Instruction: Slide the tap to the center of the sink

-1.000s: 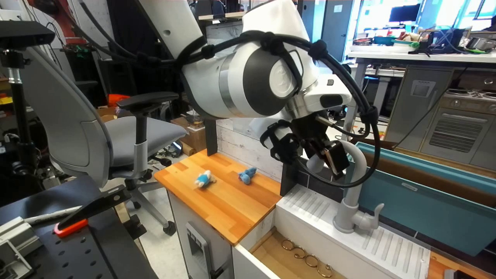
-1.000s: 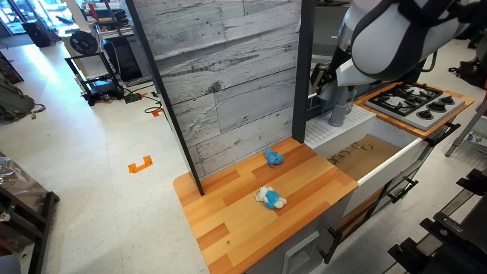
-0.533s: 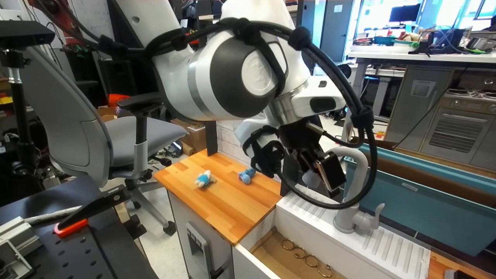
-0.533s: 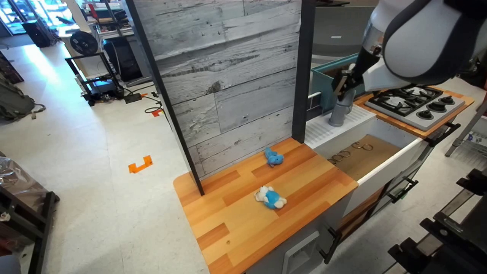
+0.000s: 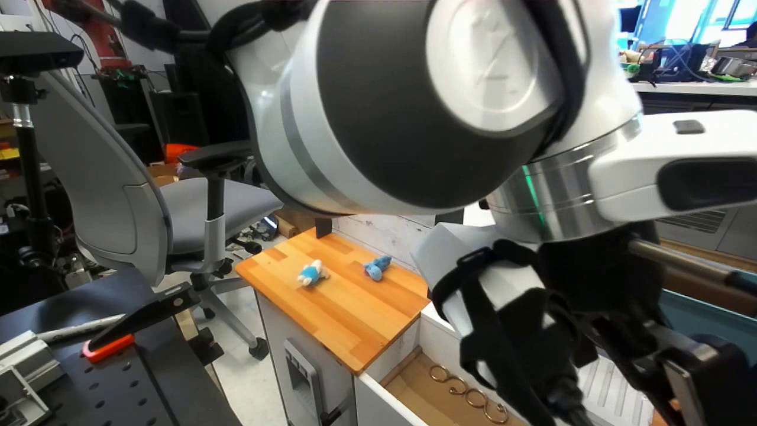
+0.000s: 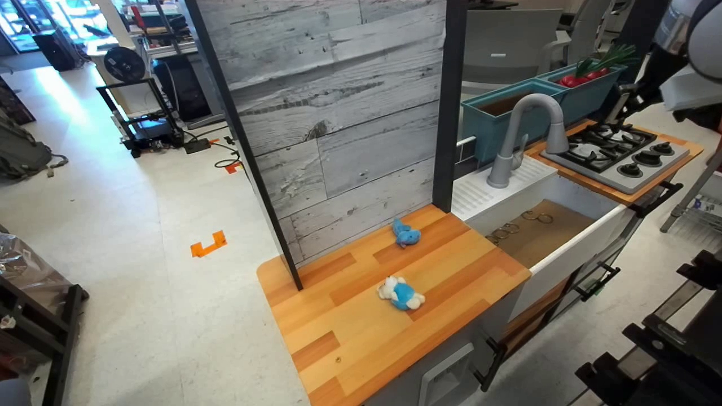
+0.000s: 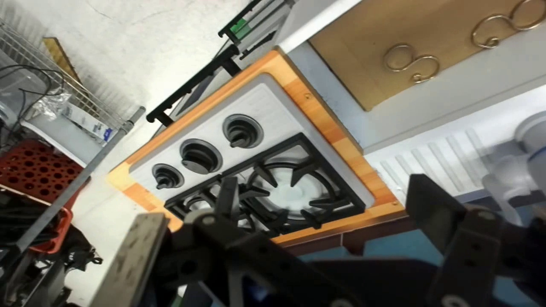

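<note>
The tap [image 6: 510, 135] stands upright, apart from the wide-spread tool [image 7: 326, 196].

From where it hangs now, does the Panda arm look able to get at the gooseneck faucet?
Likely yes, with a sideways move: the pincer is open on the cooktop side of the gooseneck faucet, and nothing visible stands between them. The teal planter behind could crowd it.
</note>
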Action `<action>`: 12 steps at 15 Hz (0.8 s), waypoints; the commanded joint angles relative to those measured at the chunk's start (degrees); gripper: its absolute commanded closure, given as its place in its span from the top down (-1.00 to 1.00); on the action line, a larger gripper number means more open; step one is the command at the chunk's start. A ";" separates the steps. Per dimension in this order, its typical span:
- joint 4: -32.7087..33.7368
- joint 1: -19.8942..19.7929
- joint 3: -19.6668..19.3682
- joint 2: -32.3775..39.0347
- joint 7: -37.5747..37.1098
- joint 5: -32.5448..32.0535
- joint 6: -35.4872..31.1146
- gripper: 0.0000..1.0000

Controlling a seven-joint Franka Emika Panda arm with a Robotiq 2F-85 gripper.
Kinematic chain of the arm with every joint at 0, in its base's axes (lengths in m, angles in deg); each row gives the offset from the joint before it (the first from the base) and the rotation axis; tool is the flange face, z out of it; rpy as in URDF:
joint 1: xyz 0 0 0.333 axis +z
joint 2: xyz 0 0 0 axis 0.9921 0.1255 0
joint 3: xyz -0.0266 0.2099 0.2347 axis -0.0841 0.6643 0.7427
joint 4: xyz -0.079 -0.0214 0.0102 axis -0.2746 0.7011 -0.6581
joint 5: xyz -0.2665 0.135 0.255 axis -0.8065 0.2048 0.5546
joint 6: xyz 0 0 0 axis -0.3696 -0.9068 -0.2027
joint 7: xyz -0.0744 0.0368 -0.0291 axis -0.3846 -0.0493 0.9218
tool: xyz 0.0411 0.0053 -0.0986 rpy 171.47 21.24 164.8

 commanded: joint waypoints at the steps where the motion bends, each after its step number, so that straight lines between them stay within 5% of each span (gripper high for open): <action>1: -3.80 -3.15 2.77 -9.71 7.48 -2.43 8.62 1.00; 6: -6.71 -4.15 9.53 -20.60 9.68 -8.48 20.98 1.00; 9: -6.89 -8.65 18.70 -27.24 11.63 -9.82 30.27 1.00; 12: -6.19 -13.81 28.01 -31.88 17.32 -4.65 40.07 1.00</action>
